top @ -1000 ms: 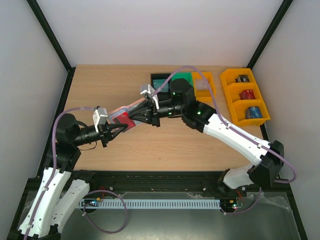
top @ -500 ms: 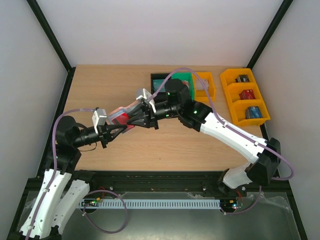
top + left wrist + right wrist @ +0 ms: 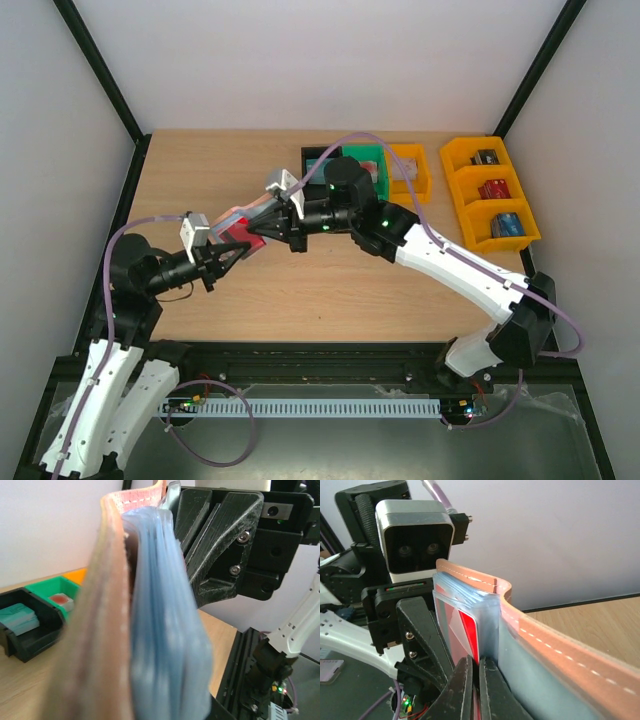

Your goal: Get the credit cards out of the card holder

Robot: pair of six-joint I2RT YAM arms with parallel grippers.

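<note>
**Two arms, one wallet: red card pinched at the sleeve**

The card holder [image 3: 555,645], a pinkish-tan leather fold w/ pale stitching along its edge and a blue-grey see-through lining, hangs in mid-air above the table [image 3: 330,290], to the near-left of the green bin [image 3: 367,156]. It stands on edge, open edge up, w/ the lining sleeves bunched in layers inside; how many sleeves there are can't be told.

One credit card shows: a bright red card [image 3: 467,630], upright in the sleeves. If others sit behind it, the pics don't reveal them.

The L gripper [image 3: 236,252], on the side of the holder away from the green bin, is clamped on the holder. The R gripper [image 3: 476,666] reaches in from the green bin's side, jaws nipped tight on the red card's edge where it meets the clear sleeve.

Bin count:
- 1 green bin
- 1 black bin [image 3: 315,157], touching the green bin's L side
- 1 orange bin [image 3: 412,165], on its R side
- 3 yellow bins [image 3: 462,195] in a row, well to the R of the green bin

The yellow row carries 3 blocks, one per bin: a dark block [image 3: 487,157], a red block [image 3: 494,189] and a blue block [image 3: 508,225].
</note>
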